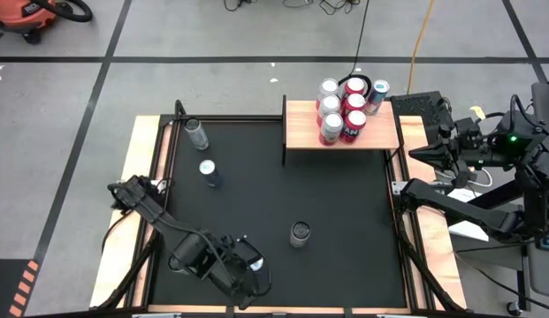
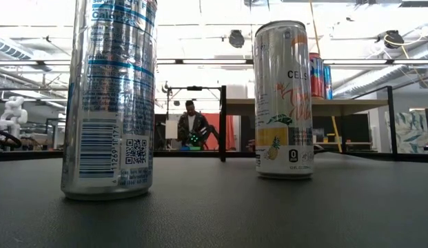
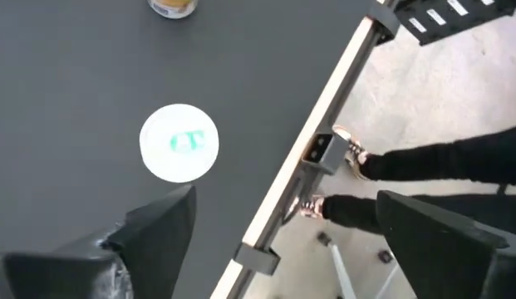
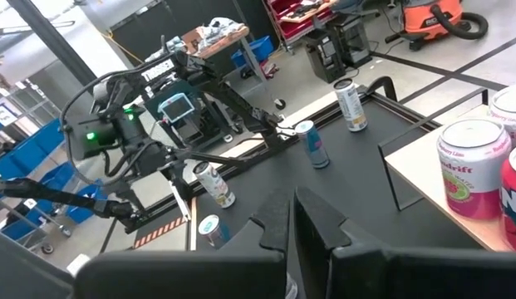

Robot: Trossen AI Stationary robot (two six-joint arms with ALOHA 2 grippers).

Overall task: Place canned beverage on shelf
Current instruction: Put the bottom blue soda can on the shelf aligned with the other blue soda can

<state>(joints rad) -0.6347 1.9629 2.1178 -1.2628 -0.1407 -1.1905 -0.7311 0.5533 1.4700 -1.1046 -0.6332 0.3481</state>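
The left gripper point(image 1: 249, 276) hovers at the near edge, fingers apart and empty. The nearest can point(image 1: 300, 233) stands upright just right of it and slightly farther — the shelf point(image 1: 380, 132) lies far right. The right gripper point(image 4: 292, 218) waits beside the shelf, fingers together.

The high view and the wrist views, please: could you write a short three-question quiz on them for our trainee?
1. True or false: the right gripper holds a can.
2. In the high view, at which part of the black mat does the shelf stand? A: top right. B: bottom left. C: centre.
3. Fill in: in the left wrist view, the left gripper, near the white-topped can, is ____ (open or shut).

Key: 1 false, it is shut on nothing. 2 A. 3 open.
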